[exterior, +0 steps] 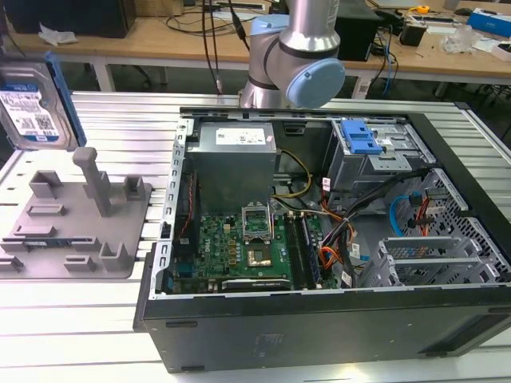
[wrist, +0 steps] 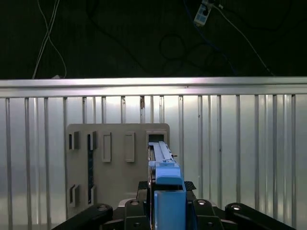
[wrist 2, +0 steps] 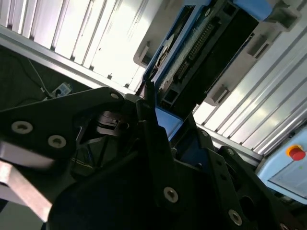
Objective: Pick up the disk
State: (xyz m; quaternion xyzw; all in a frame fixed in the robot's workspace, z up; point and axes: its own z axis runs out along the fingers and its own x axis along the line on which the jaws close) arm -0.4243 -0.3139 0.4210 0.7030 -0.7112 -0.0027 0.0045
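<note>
Slatted table (exterior: 72, 319): one disk (exterior: 32, 108) in pincer (wrist: 165, 201), one fixture (exterior: 76, 223).

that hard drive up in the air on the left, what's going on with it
The robot arm has the hard drive lifted clear of the grey fixture, which sits on the slatted table beside the open computer case. In the first wrist view the pincer is clamped on the drive's blue-railed edge, with the fixture directly below it. So the drive is already picked up and held on edge above the fixture.
</note>
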